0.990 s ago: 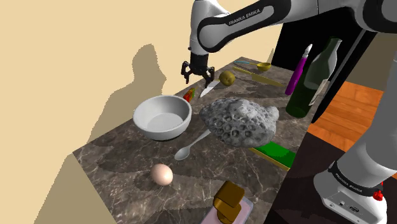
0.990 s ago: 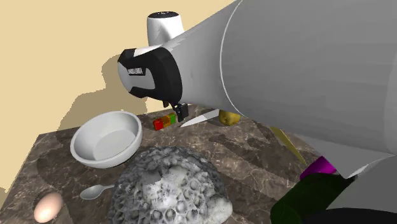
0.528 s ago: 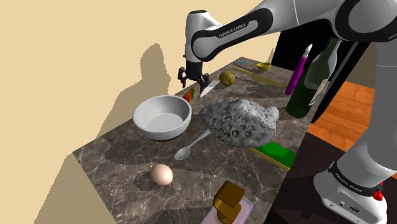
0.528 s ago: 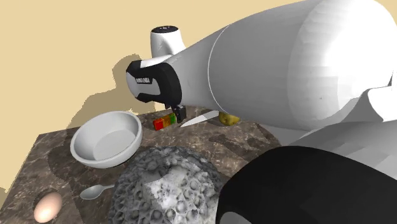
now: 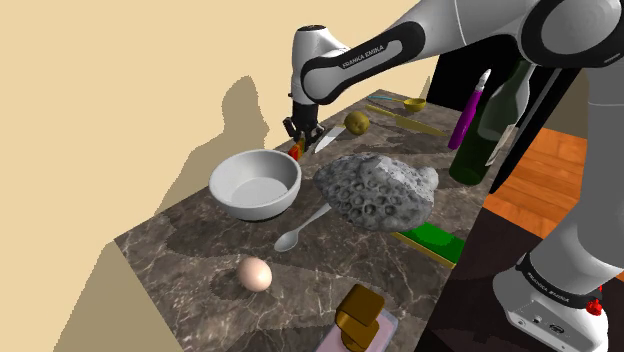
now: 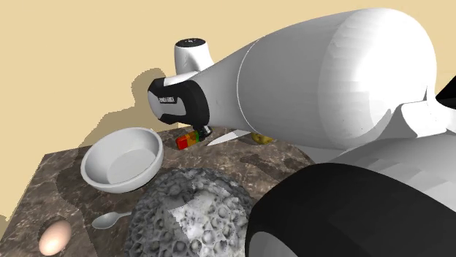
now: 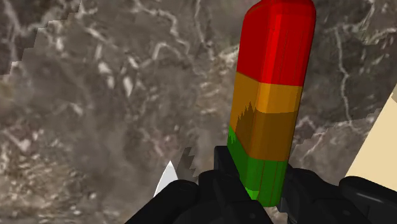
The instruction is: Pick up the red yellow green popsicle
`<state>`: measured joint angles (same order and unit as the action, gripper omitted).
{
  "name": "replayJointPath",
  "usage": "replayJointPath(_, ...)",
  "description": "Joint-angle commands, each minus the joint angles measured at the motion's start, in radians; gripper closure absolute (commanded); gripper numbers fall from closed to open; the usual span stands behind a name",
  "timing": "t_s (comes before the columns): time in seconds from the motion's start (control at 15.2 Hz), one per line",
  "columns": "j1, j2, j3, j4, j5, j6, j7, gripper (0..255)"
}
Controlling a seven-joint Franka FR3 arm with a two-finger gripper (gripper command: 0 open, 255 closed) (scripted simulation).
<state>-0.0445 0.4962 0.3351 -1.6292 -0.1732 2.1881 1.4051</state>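
The popsicle (image 7: 270,95) has a red, an orange-yellow and a green band and lies on the dark marble counter (image 5: 200,250), just behind the white bowl (image 5: 255,183). My black gripper (image 7: 261,188) is down on it, and its fingers (image 7: 222,175) clasp the green end. In the shoulder view the gripper (image 5: 300,133) stands upright at the counter's far edge with the popsicle (image 5: 296,150) under it. In the second exterior view the popsicle (image 6: 188,139) shows beside the bowl (image 6: 120,159), with the gripper (image 6: 207,131) at its green end.
A white knife blade (image 5: 325,138) and a potato (image 5: 357,122) lie close by the gripper. A grey pitted rock (image 5: 378,190), a spoon (image 5: 300,230), an egg (image 5: 255,273), a green bottle (image 5: 495,125) and a green block (image 5: 432,240) share the counter. A tan wall stands behind.
The gripper came down over the popsicle and its fingers went from open to shut on the green end. The popsicle lies where it was.
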Motion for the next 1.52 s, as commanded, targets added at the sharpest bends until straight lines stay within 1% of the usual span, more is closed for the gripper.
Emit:
replayJointPath(0.0, 0.0, 0.0, 0.0, 0.0, 0.0, 0.0, 0.0, 255)
replayJointPath(0.33, -0.001, 0.0, 0.0, -0.001, 0.0, 0.001, -0.001, 255)
replayJointPath(1.32, -0.005, -0.066, 0.016, 0.107, 0.029, -0.169, -0.018, 255)
replayJointPath(1.45, -0.005, -0.066, 0.016, 0.108, 0.03, -0.171, -0.018, 255)
